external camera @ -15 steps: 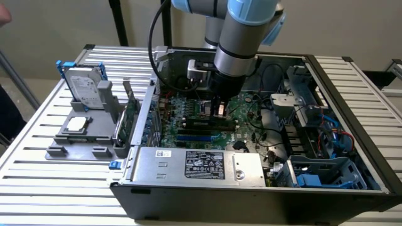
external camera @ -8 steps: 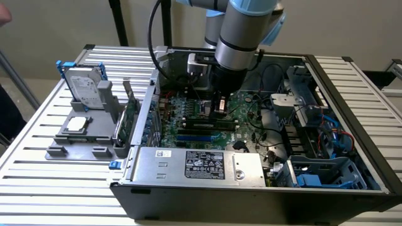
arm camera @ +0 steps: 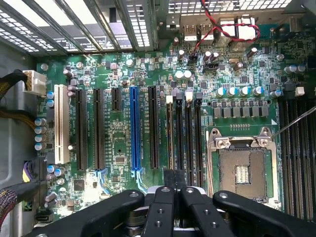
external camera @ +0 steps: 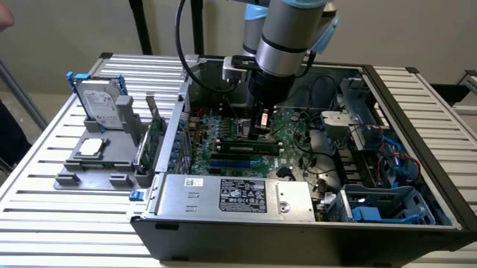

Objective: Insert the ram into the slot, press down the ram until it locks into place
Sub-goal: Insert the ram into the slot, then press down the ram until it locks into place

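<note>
Although the wrist view catches them only from behind, the fingers [arm camera: 157,207] look drawn together above the ram [arm camera: 173,177]. It shows there edge-on as a thin dark strip, and is not gripped. In the exterior view the gripper [external camera: 261,131] hangs low inside the open computer case [external camera: 417,184], with the ram [external camera: 262,120] upright in its slot on the green board [external camera: 223,125].

Just beyond the fingertips in the wrist view lie four narrow black slots side by side. The ram's edge runs parallel to them, in its slot [arm camera: 178,133]. A longer blue slot [arm camera: 134,128] lies beside the group on one side and the metal processor socket [arm camera: 242,168] on the other.

At the near edge of the case sits the power supply [external camera: 231,195]. Outside the case, toward the exterior view's left, a hard drive [external camera: 100,103] stands in a grey holder [external camera: 93,162] on the slatted table [external camera: 44,206].
</note>
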Tool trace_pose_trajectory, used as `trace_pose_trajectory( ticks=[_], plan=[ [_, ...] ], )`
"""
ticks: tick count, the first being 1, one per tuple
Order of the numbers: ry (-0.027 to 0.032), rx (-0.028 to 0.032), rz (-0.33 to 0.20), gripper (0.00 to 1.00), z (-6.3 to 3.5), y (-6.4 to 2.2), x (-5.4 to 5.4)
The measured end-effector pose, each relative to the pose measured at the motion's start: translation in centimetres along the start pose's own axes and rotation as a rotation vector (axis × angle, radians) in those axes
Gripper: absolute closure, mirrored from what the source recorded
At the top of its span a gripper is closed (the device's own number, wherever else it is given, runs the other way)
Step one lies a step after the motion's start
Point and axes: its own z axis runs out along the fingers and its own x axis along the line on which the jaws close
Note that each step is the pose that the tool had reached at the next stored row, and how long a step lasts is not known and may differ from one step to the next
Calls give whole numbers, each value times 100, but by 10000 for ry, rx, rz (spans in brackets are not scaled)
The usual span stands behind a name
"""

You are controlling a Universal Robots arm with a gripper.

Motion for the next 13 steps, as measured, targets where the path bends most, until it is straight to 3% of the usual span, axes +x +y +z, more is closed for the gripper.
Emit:
trace_pose_trajectory(
  ticks=[13],
  plan=[
    [1,-1,1,89,0,0,0]
  ],
)
